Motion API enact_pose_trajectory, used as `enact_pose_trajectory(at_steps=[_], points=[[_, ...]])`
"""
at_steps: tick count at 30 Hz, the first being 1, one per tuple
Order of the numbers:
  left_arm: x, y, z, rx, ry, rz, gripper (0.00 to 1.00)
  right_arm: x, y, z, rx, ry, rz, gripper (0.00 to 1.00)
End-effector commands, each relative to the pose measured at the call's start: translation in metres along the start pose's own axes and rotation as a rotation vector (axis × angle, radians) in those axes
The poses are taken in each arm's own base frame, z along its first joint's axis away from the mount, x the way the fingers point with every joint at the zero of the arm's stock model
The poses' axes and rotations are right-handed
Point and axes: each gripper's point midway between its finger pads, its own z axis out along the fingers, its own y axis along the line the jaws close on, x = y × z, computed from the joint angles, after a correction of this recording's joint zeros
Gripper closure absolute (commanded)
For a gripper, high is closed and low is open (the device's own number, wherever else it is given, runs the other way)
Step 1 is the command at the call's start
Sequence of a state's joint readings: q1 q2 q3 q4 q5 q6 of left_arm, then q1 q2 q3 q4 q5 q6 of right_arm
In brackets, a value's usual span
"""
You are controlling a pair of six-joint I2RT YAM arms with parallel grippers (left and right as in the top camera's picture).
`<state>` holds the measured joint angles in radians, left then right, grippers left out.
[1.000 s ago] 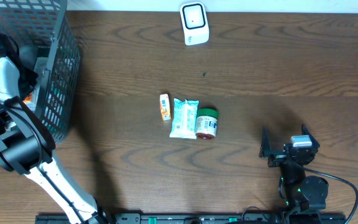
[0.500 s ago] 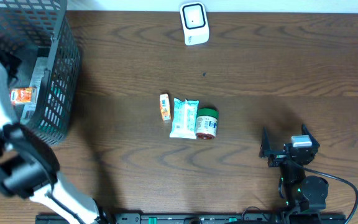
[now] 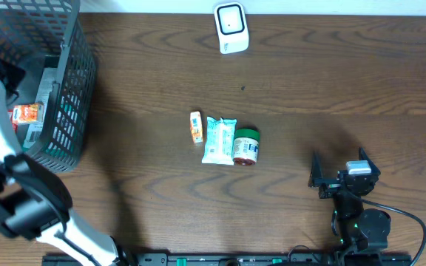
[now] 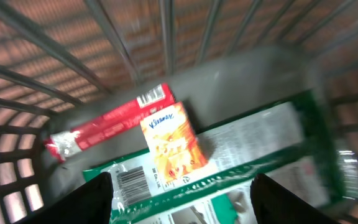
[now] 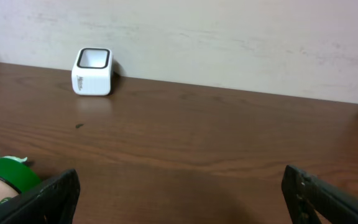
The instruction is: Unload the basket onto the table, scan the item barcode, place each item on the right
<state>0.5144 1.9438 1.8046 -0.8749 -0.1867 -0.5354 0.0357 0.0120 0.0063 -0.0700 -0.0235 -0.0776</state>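
Observation:
A small orange carton [image 4: 171,142] lies label up on a green and white packet [image 4: 266,149] on the floor of the black wire basket [image 3: 72,89]. It also shows from above as the orange carton [image 3: 26,113]. My left gripper [image 4: 182,205] hangs above it, open, with nothing between its fingers [image 4: 95,199]. The white barcode scanner [image 3: 231,28] stands at the table's far edge, and the right wrist view shows the scanner [image 5: 92,71] too. My right gripper [image 5: 179,199] rests open and empty near the front right of the table.
A red packet [image 4: 104,121] lies beside the carton in the basket. Mid-table sit another small orange box [image 3: 195,126], a teal packet [image 3: 218,139] and a green-lidded jar [image 3: 245,145]. The basket walls close round the left gripper.
The left arm has shifted toward the left edge, uncovering the orange carton in the basket, and its jaws have come apart. The right arm has not moved.

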Motion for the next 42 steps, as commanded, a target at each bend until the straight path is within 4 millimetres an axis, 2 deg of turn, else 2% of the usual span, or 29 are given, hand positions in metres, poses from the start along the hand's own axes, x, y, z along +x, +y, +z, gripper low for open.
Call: enact_pose_trajectory(at_steps=[1,3,8,17,19,22,28,32,38,42], points=[[0.025,0.008,0.039,-0.070,0.091,0.026,0.29,0.001,-0.002,0.000,0.007,0.002,-0.005,0.01],[0.039,0.011,0.061,-0.103,0.139,0.040,0.31,0.001,-0.002,0.000,0.007,0.001,-0.005,0.01],[0.059,0.016,0.089,-0.149,0.206,0.063,0.34,0.001,-0.002,0.000,0.007,0.002,-0.005,0.01],[0.079,0.021,0.120,-0.187,0.263,0.133,0.37,0.001,-0.002,0.000,0.007,0.001,-0.005,0.01],[0.079,0.022,0.121,-0.189,0.266,0.134,0.42,0.001,-0.002,0.000,0.007,0.001,-0.005,0.01],[0.077,0.021,0.119,-0.184,0.259,0.131,0.46,0.001,-0.002,0.000,0.007,0.001,-0.005,0.01],[0.072,0.019,0.113,-0.175,0.245,0.127,0.45,0.001,-0.002,0.000,0.007,0.002,-0.005,0.01],[0.049,0.011,0.086,-0.130,0.177,0.106,0.37,0.001,-0.002,0.000,0.007,0.001,-0.005,0.01],[0.014,0.001,0.035,-0.047,0.050,0.061,0.36,0.001,-0.002,0.000,0.007,0.001,-0.005,0.01],[0.014,-0.001,0.030,-0.040,0.043,0.066,0.36,0.001,-0.002,0.000,0.007,0.001,-0.005,0.01]])
